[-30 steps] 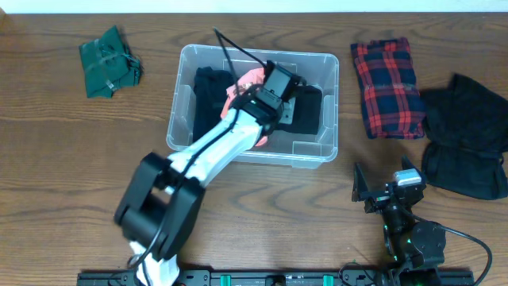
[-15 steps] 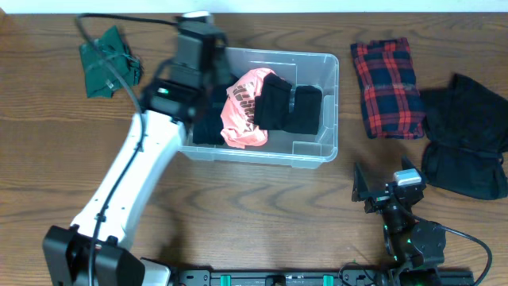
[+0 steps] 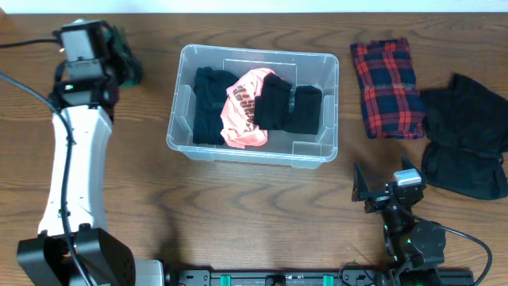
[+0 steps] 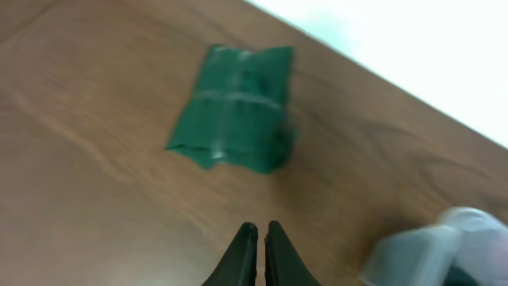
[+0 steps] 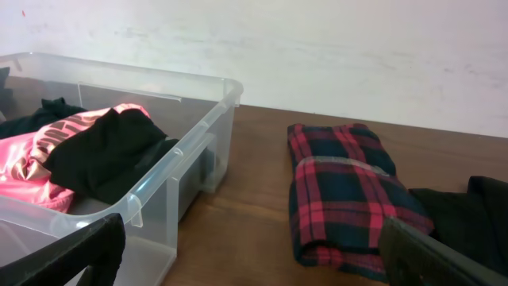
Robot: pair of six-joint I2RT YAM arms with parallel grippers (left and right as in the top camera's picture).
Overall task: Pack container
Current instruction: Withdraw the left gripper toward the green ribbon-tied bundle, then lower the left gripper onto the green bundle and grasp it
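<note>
Because the green cloth lies outside the container, the left claw hangs near it, fingers pressed together, holding nothing.

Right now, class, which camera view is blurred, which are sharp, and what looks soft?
Left wrist view: blurred throughout, the green cloth smeared, the container a grey haze at lower right. Overhead view: sharp, evenly lit, wood grain crisp. Right wrist view: plaid garment sharp, the camera's own fingers dark and soft.

Left arm: white link shells, black joints, black cable at upper left. Left gripper: slim black fingers. Right arm: mostly black.
</note>
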